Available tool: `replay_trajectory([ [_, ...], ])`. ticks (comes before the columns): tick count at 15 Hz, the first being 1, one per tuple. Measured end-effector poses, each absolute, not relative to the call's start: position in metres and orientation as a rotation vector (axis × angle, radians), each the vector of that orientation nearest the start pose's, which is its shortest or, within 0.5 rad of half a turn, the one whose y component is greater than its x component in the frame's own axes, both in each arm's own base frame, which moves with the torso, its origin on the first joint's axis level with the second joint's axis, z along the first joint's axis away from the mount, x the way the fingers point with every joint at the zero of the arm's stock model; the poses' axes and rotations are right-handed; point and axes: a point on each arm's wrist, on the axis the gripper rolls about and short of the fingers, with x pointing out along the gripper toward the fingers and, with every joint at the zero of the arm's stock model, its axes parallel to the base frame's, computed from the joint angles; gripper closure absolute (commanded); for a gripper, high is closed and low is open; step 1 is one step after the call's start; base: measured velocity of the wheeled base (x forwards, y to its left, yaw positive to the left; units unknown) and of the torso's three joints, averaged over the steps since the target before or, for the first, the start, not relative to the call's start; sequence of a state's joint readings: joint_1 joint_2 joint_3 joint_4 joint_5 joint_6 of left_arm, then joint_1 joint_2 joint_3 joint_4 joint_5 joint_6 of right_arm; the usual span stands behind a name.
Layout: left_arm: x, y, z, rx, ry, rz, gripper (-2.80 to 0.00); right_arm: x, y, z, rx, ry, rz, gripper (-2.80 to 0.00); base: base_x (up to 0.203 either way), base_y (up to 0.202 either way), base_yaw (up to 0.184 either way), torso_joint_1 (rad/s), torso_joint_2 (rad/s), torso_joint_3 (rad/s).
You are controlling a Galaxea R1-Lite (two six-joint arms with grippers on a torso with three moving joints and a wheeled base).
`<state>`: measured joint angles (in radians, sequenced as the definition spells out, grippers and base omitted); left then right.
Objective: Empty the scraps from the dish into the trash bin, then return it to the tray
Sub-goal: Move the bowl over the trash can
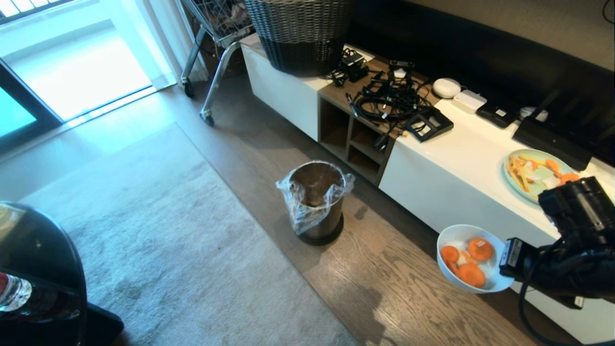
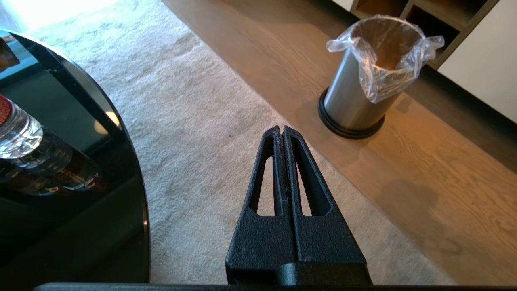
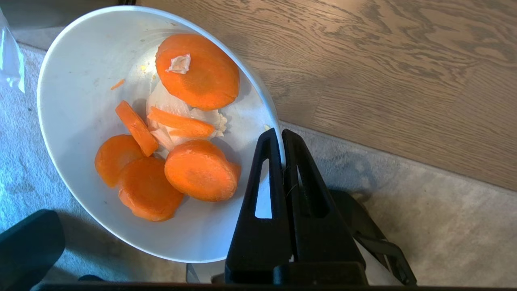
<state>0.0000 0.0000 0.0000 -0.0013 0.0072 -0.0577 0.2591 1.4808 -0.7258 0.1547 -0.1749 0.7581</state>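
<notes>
Right end effector (image 3: pixel 282 135) pinching dish (image 3: pixel 80 60) rim

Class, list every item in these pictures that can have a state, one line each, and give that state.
dish: held by its rim, tilted, still full
scraps: inside the dish
trash bin: upright, open, bag-lined
right gripper: jaws shut on the dish rim
left gripper: jaws shut, empty
green plate: holding food

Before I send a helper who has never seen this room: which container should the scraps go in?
Start at the long white cabinet and look at the wood floor in front of its open shelves. There stands the trash bin, a small metal cylinder with a clear bag liner, unlike the big woven basket on the cabinet.
</notes>
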Motion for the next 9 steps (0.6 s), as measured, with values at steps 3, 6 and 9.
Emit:
replay_trajectory([
  [3,-0.023,0.000,0.076,-0.058,-0.001,0.007,0.00,0.226,0.056,0.158,0.514,0.848,-0.257,0.00,0.000,0.000,0.000,0.003,0.00,-0.197],
  [6,-0.023,0.000,0.076,-0.057,-0.001,0.007,0.00,0.241,0.060,0.161,0.517,0.834,-0.254,0.00,0.000,0.000,0.000,0.003,0.00,-0.194],
  [9,-0.023,0.000,0.076,-0.058,-0.001,0.007,0.00,0.255,0.063,0.165,0.515,0.812,-0.259,0.00,0.000,0.000,0.000,0.003,0.01,-0.194],
])
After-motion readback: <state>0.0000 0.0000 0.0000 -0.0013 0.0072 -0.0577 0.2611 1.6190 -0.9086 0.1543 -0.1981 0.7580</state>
